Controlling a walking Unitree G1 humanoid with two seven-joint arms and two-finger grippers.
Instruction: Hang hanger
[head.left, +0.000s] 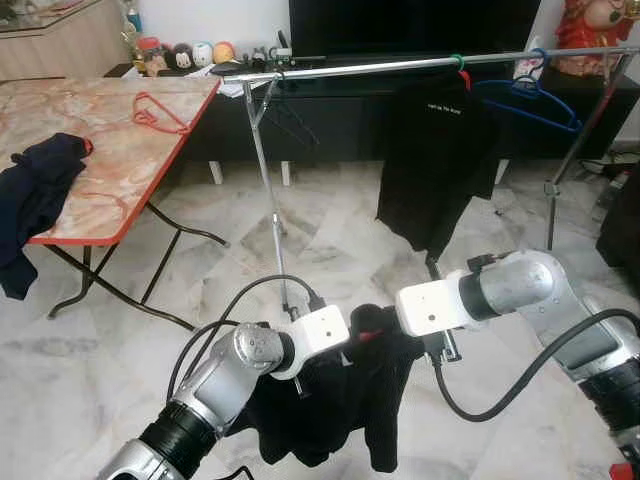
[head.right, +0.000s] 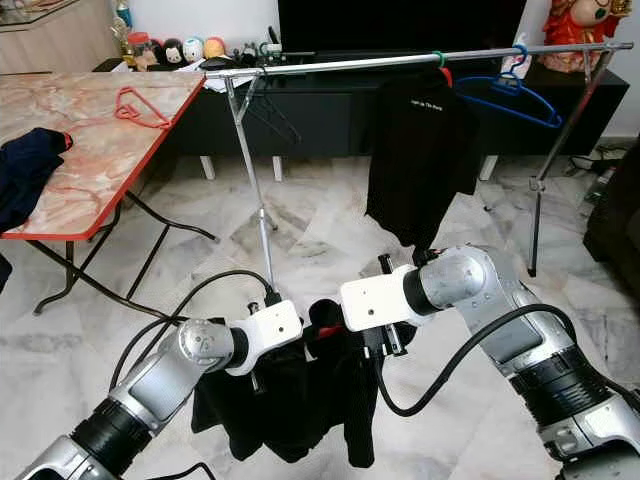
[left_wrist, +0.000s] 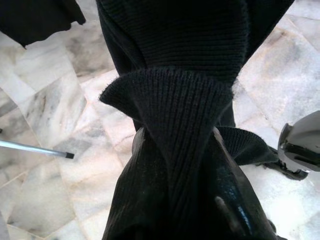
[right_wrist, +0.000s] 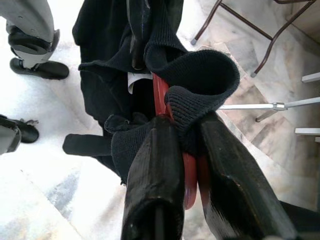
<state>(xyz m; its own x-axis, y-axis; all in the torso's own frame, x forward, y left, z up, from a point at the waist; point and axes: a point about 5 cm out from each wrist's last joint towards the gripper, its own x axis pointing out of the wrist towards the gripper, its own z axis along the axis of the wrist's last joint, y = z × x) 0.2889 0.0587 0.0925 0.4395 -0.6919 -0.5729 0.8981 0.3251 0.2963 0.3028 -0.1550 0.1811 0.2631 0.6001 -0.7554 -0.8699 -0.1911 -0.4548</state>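
A black knit sweater (head.left: 330, 410) hangs low in front of me, held between both grippers. A red hanger (right_wrist: 162, 100) sits inside its collar; a bit of red shows at the neck (head.left: 368, 335). My left gripper (left_wrist: 180, 200) is shut on a fold of the ribbed collar. From the other side, my right gripper (right_wrist: 187, 170) is shut on the red hanger, with collar fabric around it. The silver clothes rail (head.left: 400, 66) runs across the room beyond and above the sweater.
On the rail hang a black T-shirt (head.left: 435, 160) and an empty blue hanger (head.left: 530, 100). The rail's upright (head.left: 268, 170) stands just behind my arms. A marble-top folding table (head.left: 110, 180) at left carries a red hanger (head.left: 158, 113) and dark garment (head.left: 35, 195).
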